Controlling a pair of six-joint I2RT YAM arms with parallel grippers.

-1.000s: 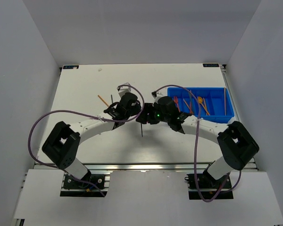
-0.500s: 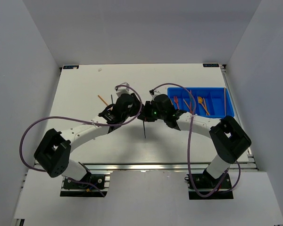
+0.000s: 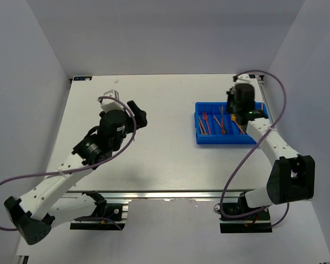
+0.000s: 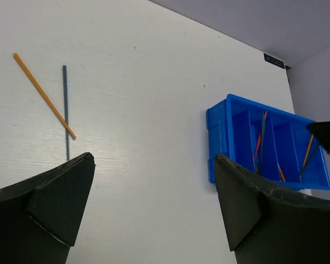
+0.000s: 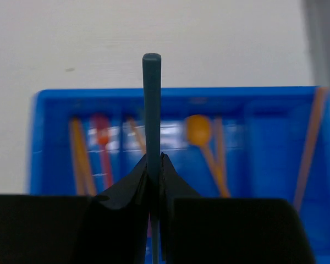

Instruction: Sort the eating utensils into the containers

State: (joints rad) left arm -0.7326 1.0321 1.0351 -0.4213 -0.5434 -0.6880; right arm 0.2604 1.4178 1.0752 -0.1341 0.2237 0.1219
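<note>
Blue tray (image 5: 236,93) blurred, its near side hidden behind jaws, dark stick (image 5: 152,110) lower end lost between them

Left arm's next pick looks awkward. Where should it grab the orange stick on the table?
Probably take the orange stick on its half away from the grey stick, from straight above, jaws across its width. It lies flat, and its other end crosses the grey one, so gripping there risks taking both.
</note>
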